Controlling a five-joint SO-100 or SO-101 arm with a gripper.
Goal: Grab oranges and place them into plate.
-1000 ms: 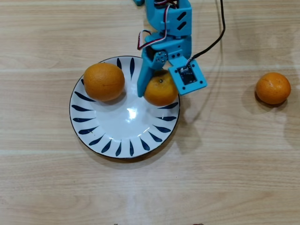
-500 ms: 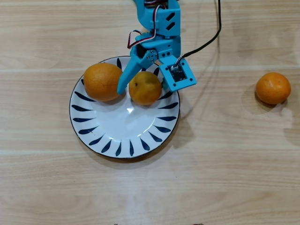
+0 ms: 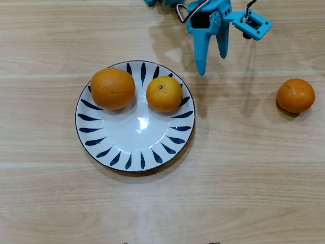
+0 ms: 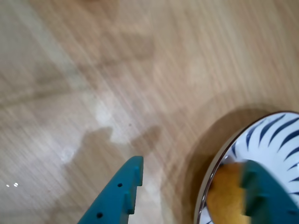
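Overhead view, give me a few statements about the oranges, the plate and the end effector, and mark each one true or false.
1. Two oranges lie on the plate. True: a larger orange and a smaller orange both sit in its upper half.
2. The third orange rests against the plate's rim. False: it lies on the bare wooden table, well apart to the right of the plate.
3. The end effector is holding an orange. False: it is open and empty, above the table beyond the plate's upper right rim.
4. The two oranges on the plate touch each other. False: a strip of white plate shows between them.
5. The plate has dark blue strokes around its rim. True.
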